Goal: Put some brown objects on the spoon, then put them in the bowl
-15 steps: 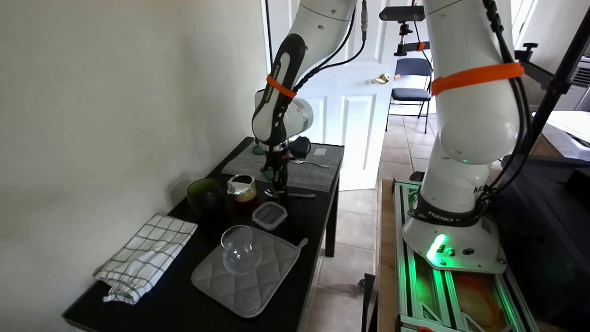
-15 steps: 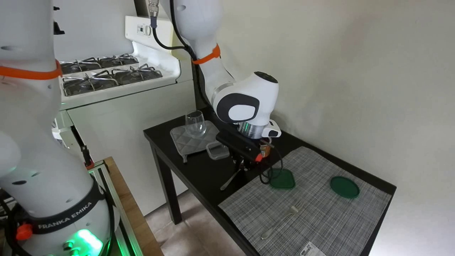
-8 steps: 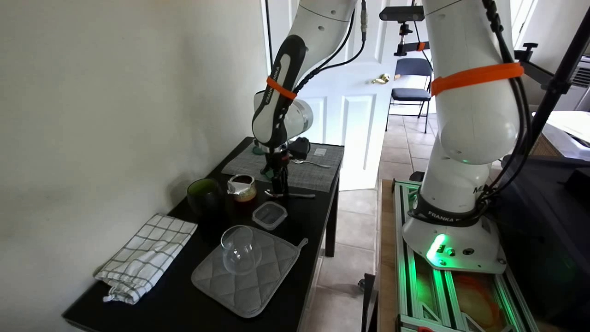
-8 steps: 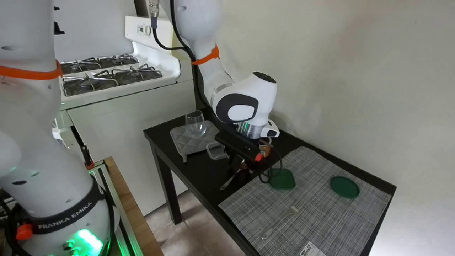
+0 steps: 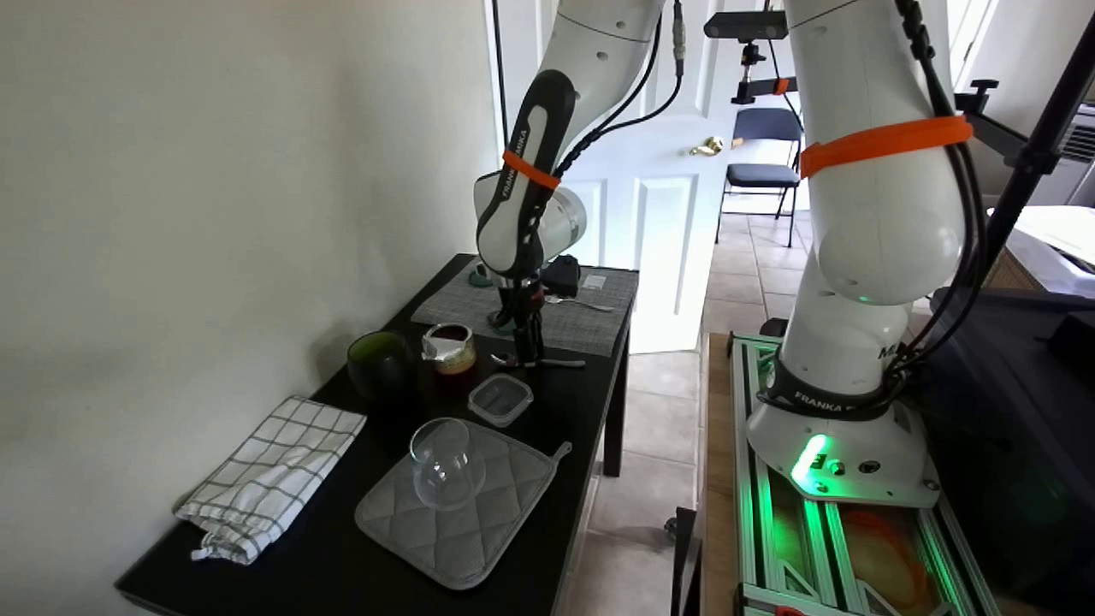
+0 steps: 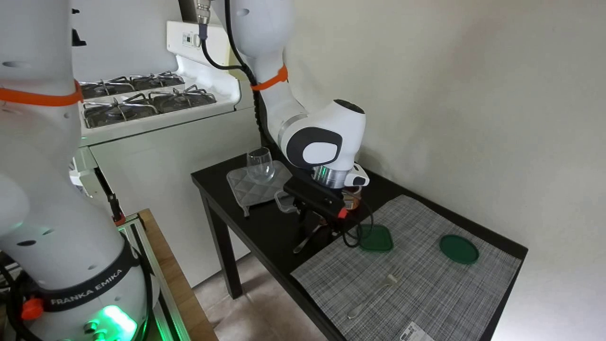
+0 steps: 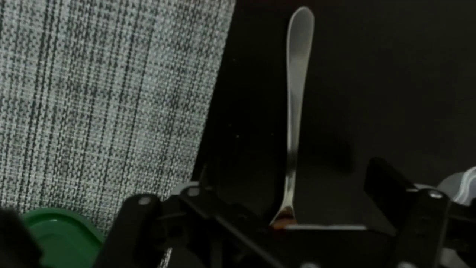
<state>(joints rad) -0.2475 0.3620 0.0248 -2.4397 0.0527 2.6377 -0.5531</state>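
A metal spoon [image 7: 297, 70] lies on the black table, its handle in full sight in the wrist view. Something brown [image 7: 283, 220] sits in the spoon's head, most of which is hidden by the gripper. My gripper [image 7: 290, 175] stands open low over the table, one finger on each side of the spoon's neck and touching neither side. In an exterior view the gripper [image 5: 529, 359] is over the spoon [image 5: 562, 364]. Close by is a clear square container [image 5: 500, 399]; whether it is the bowl I cannot tell. A jar [image 5: 449, 349] with brownish contents stands beside the spoon.
A dark green cup [image 5: 379, 364] is near the wall. A clear glass [image 5: 446, 466] rests on a grey pot holder [image 5: 505, 526], with a checked cloth [image 5: 274, 479] beyond. Green lids [image 6: 377, 238] and a fork [image 6: 374, 296] lie on the woven mat [image 6: 440, 289].
The gripper's fingers appear to have spread. The arm has shifted slightly towards the handle end, while the spoon lies where it was.
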